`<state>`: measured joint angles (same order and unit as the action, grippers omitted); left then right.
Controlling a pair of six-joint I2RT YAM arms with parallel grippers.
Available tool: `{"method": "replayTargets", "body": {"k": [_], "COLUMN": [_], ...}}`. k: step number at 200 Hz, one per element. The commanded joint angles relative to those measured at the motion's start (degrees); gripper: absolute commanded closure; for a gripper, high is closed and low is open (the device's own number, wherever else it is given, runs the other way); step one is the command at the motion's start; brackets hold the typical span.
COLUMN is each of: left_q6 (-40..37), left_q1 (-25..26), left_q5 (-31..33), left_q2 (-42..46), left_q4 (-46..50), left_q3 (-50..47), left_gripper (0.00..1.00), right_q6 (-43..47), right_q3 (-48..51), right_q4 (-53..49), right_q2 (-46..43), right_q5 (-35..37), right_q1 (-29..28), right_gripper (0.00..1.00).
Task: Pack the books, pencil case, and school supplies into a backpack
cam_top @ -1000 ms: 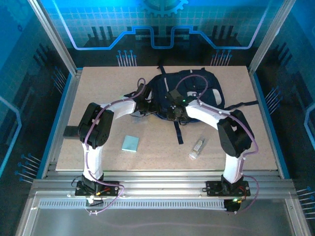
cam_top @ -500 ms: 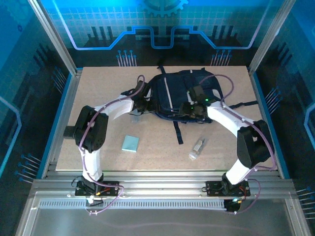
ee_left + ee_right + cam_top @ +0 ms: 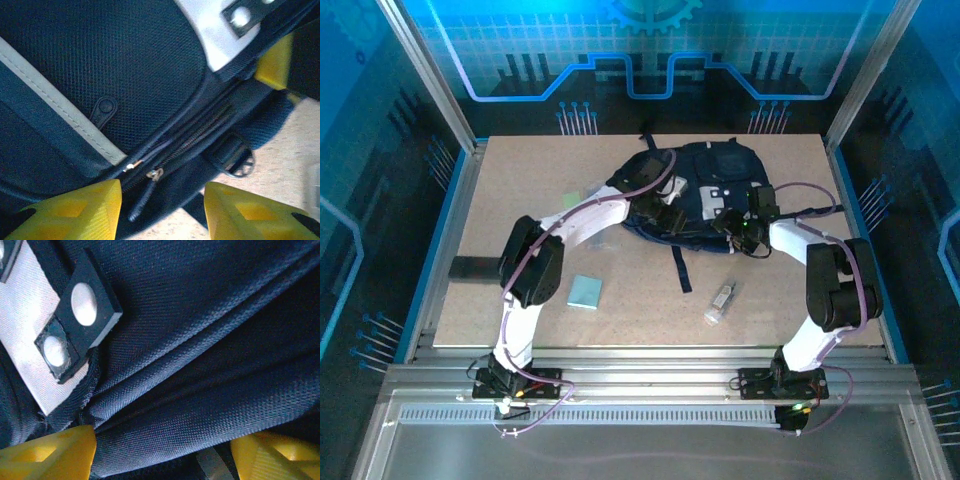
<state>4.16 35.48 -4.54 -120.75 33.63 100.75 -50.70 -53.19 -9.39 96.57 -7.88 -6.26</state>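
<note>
The dark navy fabric backpack [image 3: 715, 170] lies at twelve o'clock on the surface [image 3: 520, 200]. The left gripper [image 3: 162, 210], jaws spread, straddles its zipper pull [image 3: 150, 176]. The right gripper [image 3: 162, 452], jaws spread, hovers over cloth. Opening looks in hand; next, pinch that pull and drag it.

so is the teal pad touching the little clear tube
Apart. The top view shows the teal pad and the clear tube lying separately, with bare table between them.

Beige table [image 3: 500, 200] under backpack [image 3: 720, 165], teal pad [image 3: 585, 292], clear tube [image 3: 721, 300].
</note>
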Motion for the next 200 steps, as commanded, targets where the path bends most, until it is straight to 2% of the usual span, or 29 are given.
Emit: {"method": "replayTargets", "body": {"k": [1,57,96,115,132,152,181,200], "left_q6": [-4.02,-5.19,-5.83,-5.11,-3.90,-1.58,4.46,8.21], "left_q1": [-0.24,-0.24,-0.31,-0.31,-0.58,-1.24,-3.23,-5.17], "left_q5": [2.53,6.19,8.67,9.77,10.25,7.71,1.23,-3.24], "left_q2": [-3.69,-7.44,-12.51,-14.56,-15.47,-15.08,-13.23,-12.78], "left_q4": [7.04,7.16,10.61,10.70,10.20,9.23,6.80,4.32], "left_q3": [3.04,3.38,6.20,6.41,6.56,6.82,6.68,5.74], "left_gripper": [0.51,0.50,0.49,0.53,0.62,0.68,0.69,0.77], "right_q6": [-4.65,-4.48,-4.63,-4.40,-4.06,-3.37,-2.66,-2.59], "right_q3": [2.20,2.30,2.48,2.48,2.48,2.48,2.49,2.48], "right_q4": [5.27,5.41,5.78,5.53,5.19,4.35,3.50,3.41], "right_q2": [2.42,2.96,2.58,2.16,1.61,0.90,0.33,0.36], "right_q5": [-2.79,-3.20,-2.82,-2.50,-2.23,-1.63,-0.88,-0.82], "right_q1": [0.88,1.32,1.34,1.31,1.42,1.42,1.42,1.42], "right_gripper": [0.27,0.26,0.26,0.26,0.26,0.26,0.27,0.27]}}
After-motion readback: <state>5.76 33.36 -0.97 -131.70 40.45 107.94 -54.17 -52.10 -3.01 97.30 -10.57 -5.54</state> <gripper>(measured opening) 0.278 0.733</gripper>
